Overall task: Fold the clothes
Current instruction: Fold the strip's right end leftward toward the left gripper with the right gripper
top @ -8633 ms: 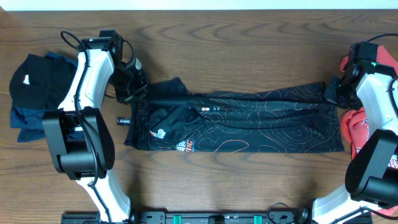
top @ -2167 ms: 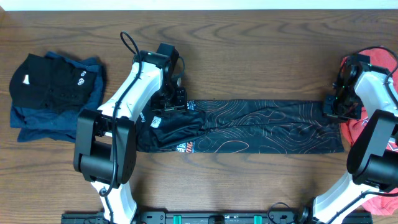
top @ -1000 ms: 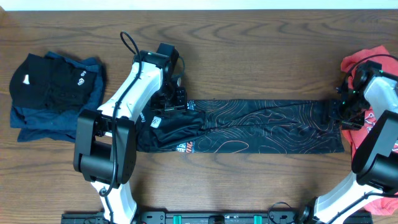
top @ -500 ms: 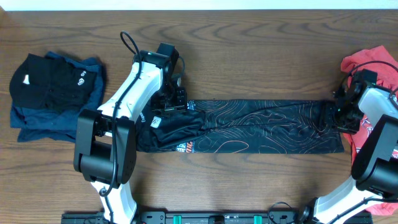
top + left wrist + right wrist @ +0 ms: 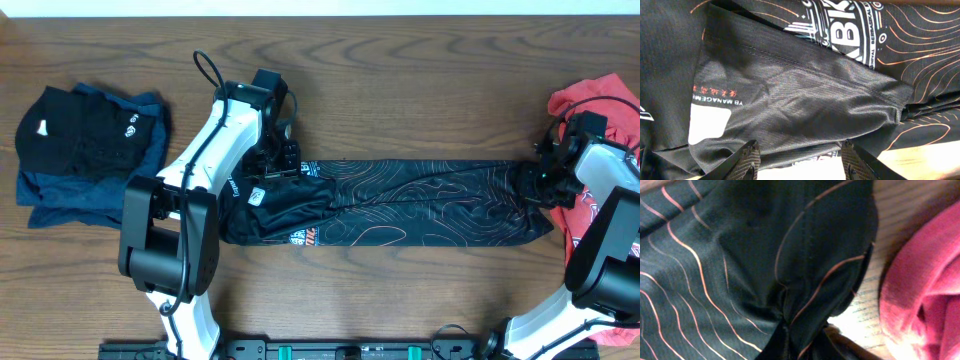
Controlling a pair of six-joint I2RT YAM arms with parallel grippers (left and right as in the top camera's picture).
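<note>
On the dark wood table (image 5: 400, 80), black jersey (image 5: 420, 200); red T-shirt (image 5: 600, 100)

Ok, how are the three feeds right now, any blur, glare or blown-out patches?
Overhead: sharp and evenly lit, though the black jersey swallows its own folds. Left wrist: crisp, weave and print readable, with the table strip at bottom right overexposed. Right wrist: soft, too close to focus, and the red shirt washes out to pink.
</note>
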